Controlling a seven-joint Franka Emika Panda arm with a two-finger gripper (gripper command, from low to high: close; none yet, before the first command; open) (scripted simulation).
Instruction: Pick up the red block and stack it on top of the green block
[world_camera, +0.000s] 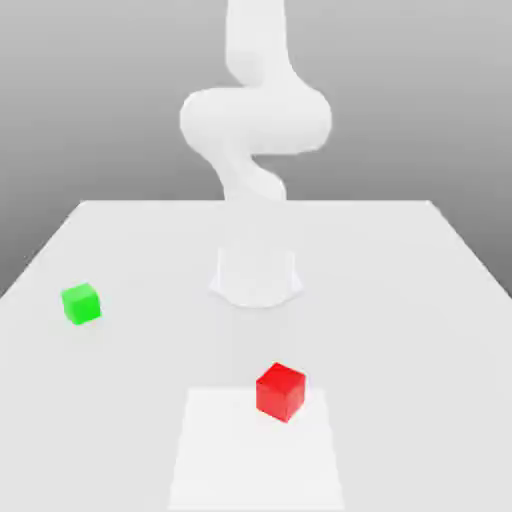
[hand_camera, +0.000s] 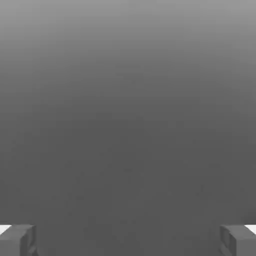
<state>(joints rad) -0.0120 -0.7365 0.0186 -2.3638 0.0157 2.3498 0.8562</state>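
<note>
Gaping wide, pincer (hand_camera: 128, 242) grips nothing — red block (world_camera: 280, 390) on table (world_camera: 400, 300).

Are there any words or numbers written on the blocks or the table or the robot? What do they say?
None: there is no writing to read anywhere.
The red block: plain smooth faces, no letters or numbers.
The green block: plain too.
The white table and the white robot arm: no label, brand or sign.
The hand, its fingers apart: bare grey, no marks.
</note>
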